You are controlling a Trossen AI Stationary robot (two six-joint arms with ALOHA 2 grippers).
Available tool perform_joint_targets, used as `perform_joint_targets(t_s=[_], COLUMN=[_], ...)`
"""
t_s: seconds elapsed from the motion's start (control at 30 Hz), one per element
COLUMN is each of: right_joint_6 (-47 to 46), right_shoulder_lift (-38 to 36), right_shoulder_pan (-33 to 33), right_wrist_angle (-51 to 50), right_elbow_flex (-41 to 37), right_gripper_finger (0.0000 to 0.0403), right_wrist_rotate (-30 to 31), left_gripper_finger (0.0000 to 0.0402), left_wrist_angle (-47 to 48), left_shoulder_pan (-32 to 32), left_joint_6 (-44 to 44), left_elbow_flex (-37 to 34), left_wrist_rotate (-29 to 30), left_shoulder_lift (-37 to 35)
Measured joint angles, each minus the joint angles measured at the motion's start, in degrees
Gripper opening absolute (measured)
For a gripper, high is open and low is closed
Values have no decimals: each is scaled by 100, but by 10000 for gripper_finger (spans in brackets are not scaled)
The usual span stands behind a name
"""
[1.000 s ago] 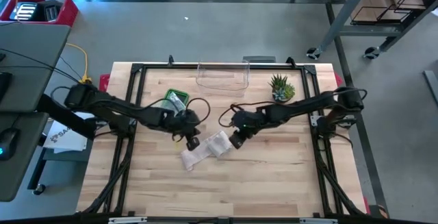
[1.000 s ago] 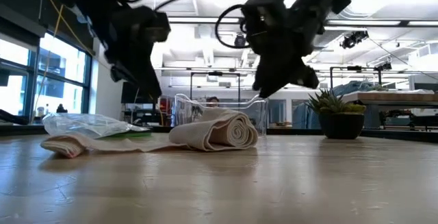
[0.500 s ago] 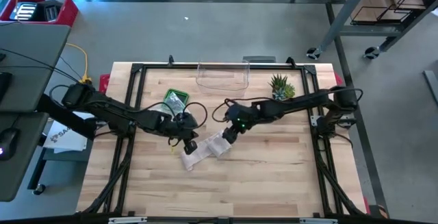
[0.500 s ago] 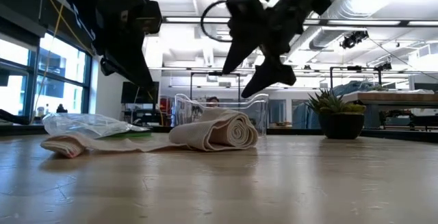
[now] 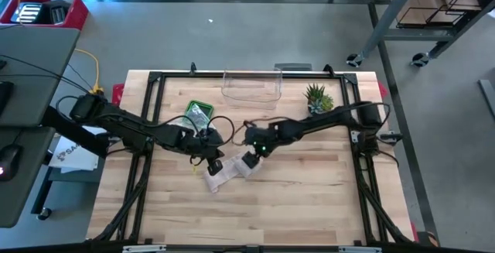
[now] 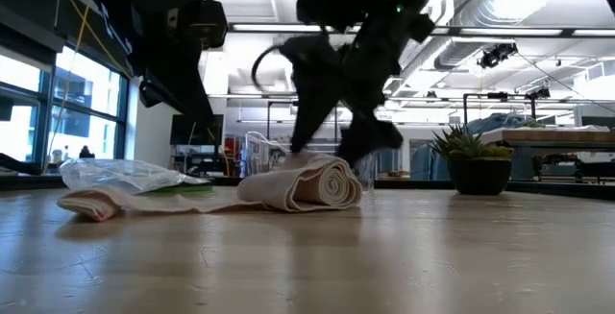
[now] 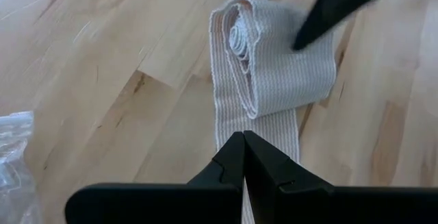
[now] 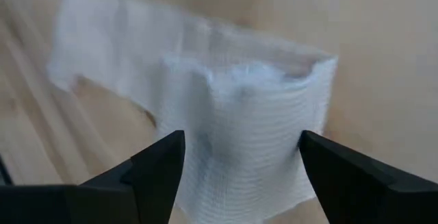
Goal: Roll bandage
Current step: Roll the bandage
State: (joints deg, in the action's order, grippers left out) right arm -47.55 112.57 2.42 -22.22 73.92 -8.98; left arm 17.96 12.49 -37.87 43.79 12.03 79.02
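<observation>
Right gripper (image 8: 236,166), jaws wide, straddled the rolled end of the bandage (image 5: 230,168) directly beneath, roll axis crosswise between fingers; left gripper (image 7: 243,152), closed, hovered over the flat tail.

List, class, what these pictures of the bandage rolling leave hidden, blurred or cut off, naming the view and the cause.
- Low view: the right gripper is motion-blurred, so contact with the bandage roll is unclear.
- Left wrist view: the left gripper, shut, covers part of the bandage tail.
- High view: the green packet is partly hidden by the left arm; its print is too small.
</observation>
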Motion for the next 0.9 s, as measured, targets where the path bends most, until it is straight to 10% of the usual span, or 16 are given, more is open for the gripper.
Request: perform_joint_targets(t_s=[0.33, 0.57, 0.9], right_joint_6=[-243, -1176, -3001], right_shoulder_lift=[210, 180, 184], right_shoulder_pan=[95, 37, 59], right_wrist_angle=[-752, -1439, -764], right_elbow_flex=[91, 104, -333], right_gripper_finger=[256, 39, 167], right_wrist_rotate=[-32, 227, -698], left_gripper_finger=[0, 0, 0], left_wrist_angle=[13, 440, 450], left_shoulder_pan=[-2, 66, 77], left_joint_6=[193, 520, 361], left_elbow_flex=[0, 0, 0], left_wrist_rotate=[9, 61, 52], left_shoulder_lift=[0, 3, 4])
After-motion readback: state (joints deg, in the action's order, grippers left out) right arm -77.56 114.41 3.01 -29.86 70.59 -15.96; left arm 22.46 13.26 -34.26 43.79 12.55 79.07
